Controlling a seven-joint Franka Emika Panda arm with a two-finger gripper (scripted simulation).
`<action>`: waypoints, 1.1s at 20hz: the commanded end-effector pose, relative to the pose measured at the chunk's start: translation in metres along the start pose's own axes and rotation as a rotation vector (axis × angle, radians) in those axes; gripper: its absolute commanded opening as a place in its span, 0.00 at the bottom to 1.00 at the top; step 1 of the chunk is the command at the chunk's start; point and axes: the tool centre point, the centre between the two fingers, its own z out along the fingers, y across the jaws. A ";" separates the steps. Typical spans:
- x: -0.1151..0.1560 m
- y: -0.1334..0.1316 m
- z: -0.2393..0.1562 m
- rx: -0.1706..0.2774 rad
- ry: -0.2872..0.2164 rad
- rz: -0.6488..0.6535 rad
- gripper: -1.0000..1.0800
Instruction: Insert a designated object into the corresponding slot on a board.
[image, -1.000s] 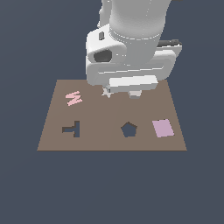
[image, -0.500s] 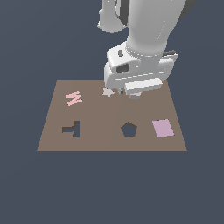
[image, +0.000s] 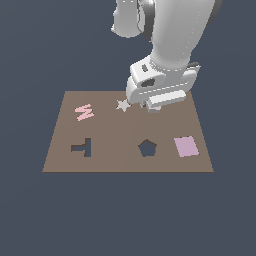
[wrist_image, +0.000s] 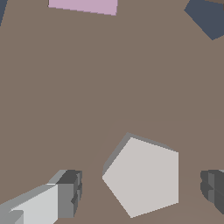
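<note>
**Jaws wide over a pale pentagon near the board's far edge**

Seen in the wrist view: pentagon (wrist_image: 144, 177), pale grey, flat on the board (wrist_image: 109, 87), between the two fingers (wrist_image: 65, 194) with clear gaps on both sides, touched by neither. Jaws wide, holding nothing. One finger cut off by the frame edge, the other barely showing at the opposite edge.

In the exterior view: pentagon partly hidden behind the gripper (image: 154, 107), low over the board's (image: 127, 162) far edge, toward the exterior view's right. Fingertips hard to make out under the white housing. Upper arm cut off by the frame.

Slot (image: 147, 148), dark and five-sided, near the front edge, empty, well apart from the gripper. Only a corner of it caught in the wrist view.

Elsewhere on the board: mauve square (image: 186, 146) just beside the slot toward the front right corner; T cutout (image: 83, 148) toward the front left; pink N (image: 84, 111) toward the far left corner; small pale star (image: 122, 105) at the far edge, in full view just left of the gripper.
</note>
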 end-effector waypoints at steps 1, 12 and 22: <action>0.000 0.000 0.000 0.000 0.000 0.000 0.96; 0.000 0.000 0.022 -0.002 0.001 -0.002 0.96; 0.000 0.000 0.022 -0.002 0.001 -0.002 0.00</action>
